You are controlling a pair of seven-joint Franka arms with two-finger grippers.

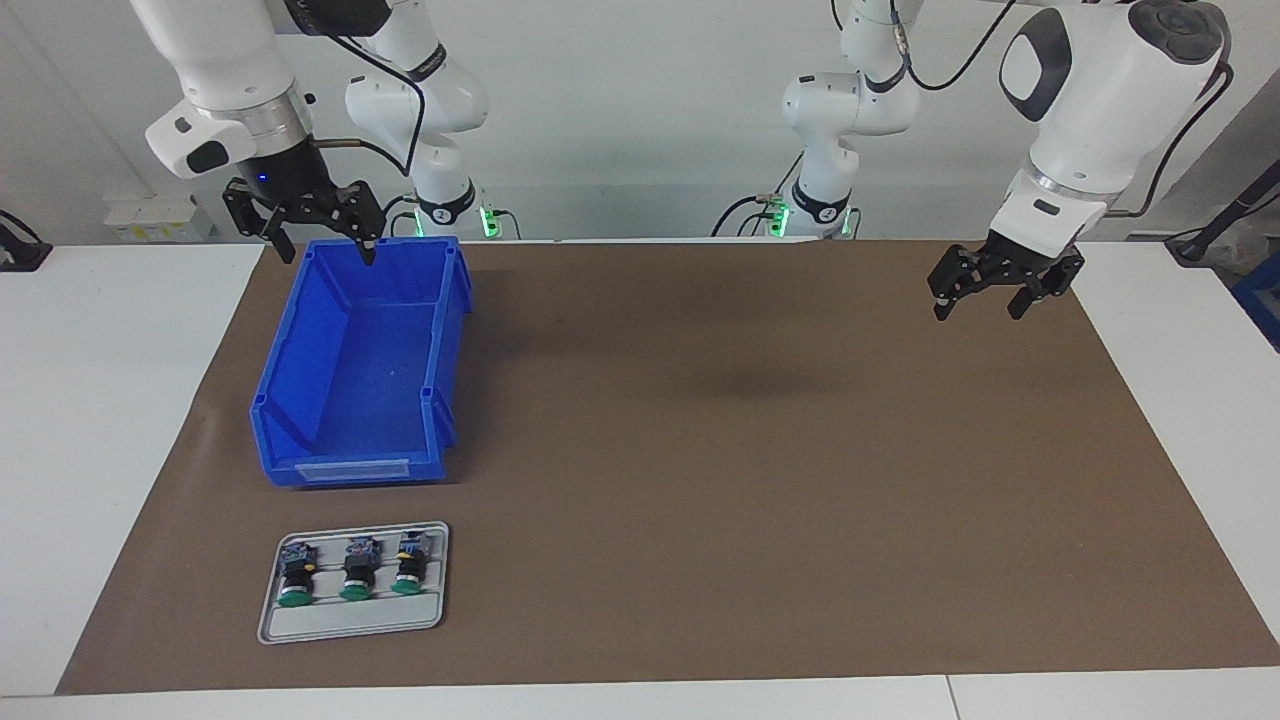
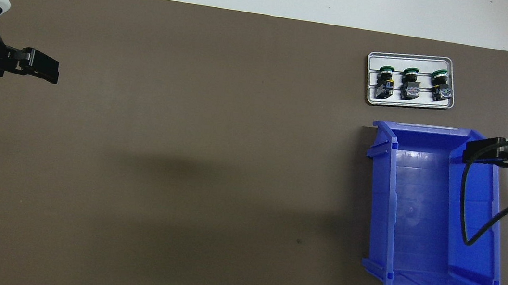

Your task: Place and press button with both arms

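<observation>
Green-capped buttons [image 1: 352, 570] in tray [image 1: 350, 622] — farther than blue bin [image 1: 300, 400] | right end effector [image 1: 318, 232] over bin, nearer arm, open, empty | left end effector [image 1: 990, 300] open, empty, waits | axes point away from robots

Three green-capped buttons [image 1: 352, 570] lie in a tray [image 1: 350, 620], seemingly untouched; both hands raised, open

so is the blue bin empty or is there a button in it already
Empty: the blue bin shows only bare floor in both views. All three buttons lie in the grey tray.

text: none legible | labels: none legible | numbers: none | signs: none
</observation>
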